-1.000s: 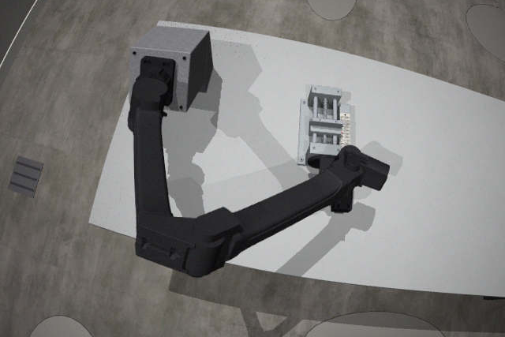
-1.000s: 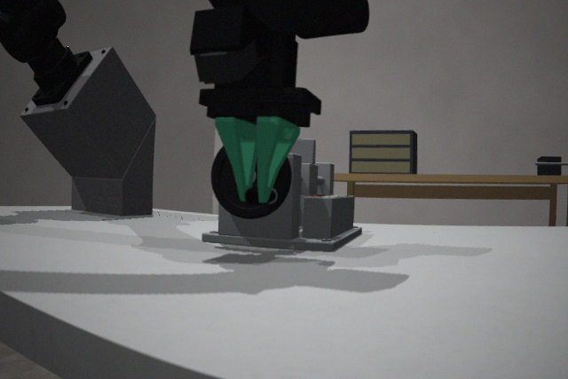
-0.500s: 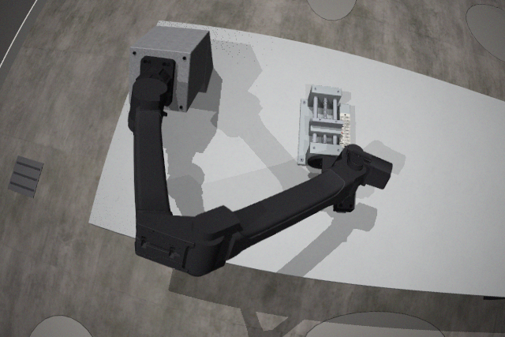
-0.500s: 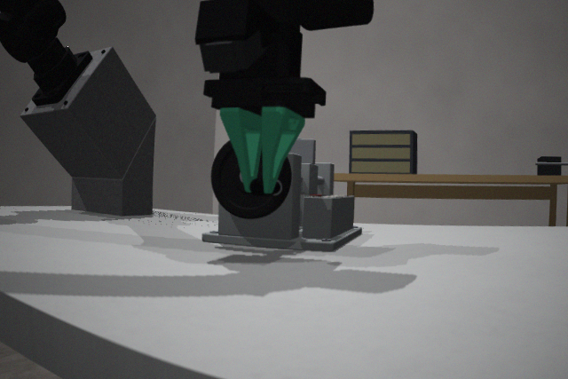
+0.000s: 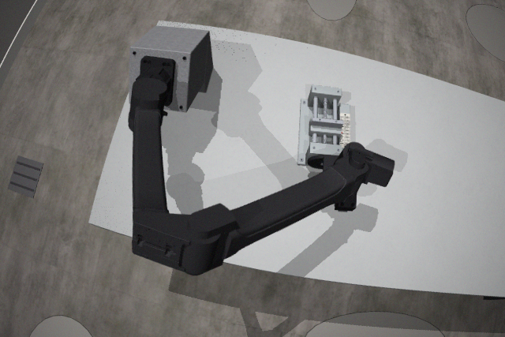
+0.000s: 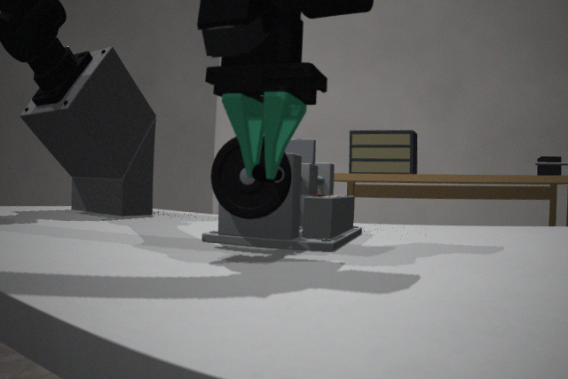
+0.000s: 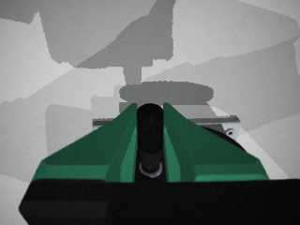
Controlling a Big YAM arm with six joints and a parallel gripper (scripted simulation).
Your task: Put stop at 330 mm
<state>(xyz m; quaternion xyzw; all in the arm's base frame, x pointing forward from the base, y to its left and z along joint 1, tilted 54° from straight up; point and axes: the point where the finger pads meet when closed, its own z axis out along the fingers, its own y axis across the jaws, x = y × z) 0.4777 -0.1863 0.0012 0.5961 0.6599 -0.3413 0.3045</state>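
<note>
The handwheel [image 5: 315, 162] [image 6: 229, 191] is a black disc at the near end of the grey screw unit. Its black crank handle [image 6: 260, 173] [image 7: 150, 128] sticks out at about hub height, right of the hub in the exterior view. My gripper [image 6: 262, 177] [image 7: 150, 112] is shut on this handle, one green finger on each side. The stop [image 5: 326, 121] is a grey crossbar on the rods between two end blocks, beside a pale scale [image 5: 345, 121]. A small red mark shows at the scale, lower than the crossbar in the top view; the numbers are too small to read.
The unit's base plate [image 5: 302, 129] [image 6: 316, 245] lies on the white table [image 5: 428, 203] [image 6: 366, 319]. The arm's grey pedestal [image 5: 171, 39] [image 6: 110, 136] stands at the table's left end. A wooden bench [image 6: 449, 178] with a drawer box [image 6: 381, 152] stands in the background.
</note>
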